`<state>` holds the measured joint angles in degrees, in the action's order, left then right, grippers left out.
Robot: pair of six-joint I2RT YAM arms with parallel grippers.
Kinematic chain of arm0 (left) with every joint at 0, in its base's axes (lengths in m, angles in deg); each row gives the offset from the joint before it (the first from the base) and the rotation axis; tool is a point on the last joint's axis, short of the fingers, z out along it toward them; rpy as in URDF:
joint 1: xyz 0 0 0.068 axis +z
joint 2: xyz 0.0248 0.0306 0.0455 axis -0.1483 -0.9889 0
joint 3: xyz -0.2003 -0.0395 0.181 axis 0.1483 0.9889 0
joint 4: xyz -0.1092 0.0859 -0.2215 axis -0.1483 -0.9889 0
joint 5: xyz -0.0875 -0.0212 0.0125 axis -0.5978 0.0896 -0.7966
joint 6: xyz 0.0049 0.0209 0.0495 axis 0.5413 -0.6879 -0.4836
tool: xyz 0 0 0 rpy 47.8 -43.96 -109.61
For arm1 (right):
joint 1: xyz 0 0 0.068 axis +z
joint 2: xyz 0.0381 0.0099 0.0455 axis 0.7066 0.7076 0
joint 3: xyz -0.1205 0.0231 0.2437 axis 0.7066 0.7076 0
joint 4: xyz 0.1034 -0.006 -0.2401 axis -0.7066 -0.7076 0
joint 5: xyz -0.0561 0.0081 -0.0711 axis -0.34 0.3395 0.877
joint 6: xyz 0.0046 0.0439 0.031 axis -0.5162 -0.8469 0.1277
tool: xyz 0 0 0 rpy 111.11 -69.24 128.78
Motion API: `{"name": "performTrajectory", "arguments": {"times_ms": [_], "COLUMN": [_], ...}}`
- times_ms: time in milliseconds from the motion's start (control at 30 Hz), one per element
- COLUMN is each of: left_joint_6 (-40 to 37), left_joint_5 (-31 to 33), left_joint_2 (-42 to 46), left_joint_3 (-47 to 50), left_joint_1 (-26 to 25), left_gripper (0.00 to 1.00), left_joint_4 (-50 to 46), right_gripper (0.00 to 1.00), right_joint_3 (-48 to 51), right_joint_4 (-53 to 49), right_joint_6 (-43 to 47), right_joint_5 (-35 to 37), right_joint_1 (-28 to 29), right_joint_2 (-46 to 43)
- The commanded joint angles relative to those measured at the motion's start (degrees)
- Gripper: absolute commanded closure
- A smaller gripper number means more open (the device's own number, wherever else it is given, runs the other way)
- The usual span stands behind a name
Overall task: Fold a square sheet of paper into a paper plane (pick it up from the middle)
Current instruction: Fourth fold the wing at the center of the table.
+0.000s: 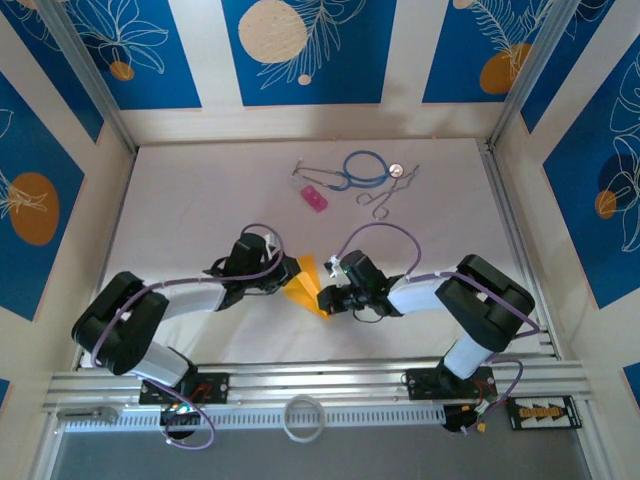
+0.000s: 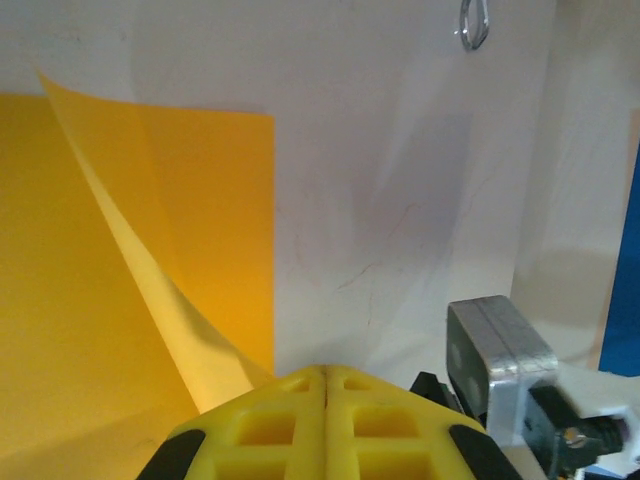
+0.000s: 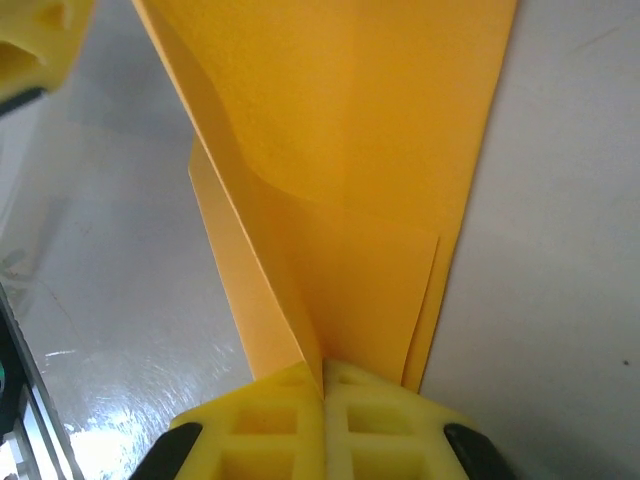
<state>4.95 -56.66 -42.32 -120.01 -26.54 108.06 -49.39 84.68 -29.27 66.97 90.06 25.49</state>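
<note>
Both arms crowd the square sheet of paper [image 1: 304, 284], partly folded at mid-table, and hide most of it. The right gripper [image 3: 322, 370] pinches its folded layers. The left gripper [image 2: 325, 378], fingers pressed together, is empty. A pink block [image 1: 314, 198], blue stethoscope [image 1: 365, 168] and forceps [image 1: 385, 192] lie farther off, well apart from the paper, with open table [image 1: 190, 210] to the left.

At the bottom, the right tool [image 3: 323, 375], its two yellow fingers [image 3: 260, 420] pressed tight together. Pinched between them, the orange-yellow sheet of paper [image 3: 350, 150], folded over in layers. Spread out wide from the pinch up to the top. A soft bend across the middle, a sharp fold line down the left side. Under it all, the white desk [image 3: 560, 260], shiny at the lower left. Far left, near the bottom, a dark strip [image 3: 15, 400] along the desk's edge.
</note>
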Motion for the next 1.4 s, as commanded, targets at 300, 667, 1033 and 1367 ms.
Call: {"name": "performTrajectory", "arguments": {"times_ms": [300,667,1033,1367], "left_joint_6": [-0.3,-0.3,-0.8,-0.9], "left_joint_5": [6.9,0.4,0.5,0.1], "left_joint_2": [5.4,-3.8,-8.1,-10.7], "left_joint_3": [3.2,-1.0,-4.7,-5.1], "left_joint_1": [-3.0,-3.8,-3.9,-3.9], "left_gripper": [1.00,1.00,1.00,1.00], "left_joint_4": [-1.5,1.0,0.6,2.2], "right_gripper": [0.99,0.99,0.99,0.99], "right_joint_3": [2.3,3.3,3.6,4.1], "right_joint_4": [-1.0,0.9,1.4,1.8], "right_joint_6": [-2.1,-2.9,-3.2,-3.9], "right_joint_5": [-0.7,-1.4,-1.8,-1.5], "right_joint_1": [-1.4,-1.8,-1.9,-1.9], "right_joint_2": [0.3,0.0,0.2,0.2]}}
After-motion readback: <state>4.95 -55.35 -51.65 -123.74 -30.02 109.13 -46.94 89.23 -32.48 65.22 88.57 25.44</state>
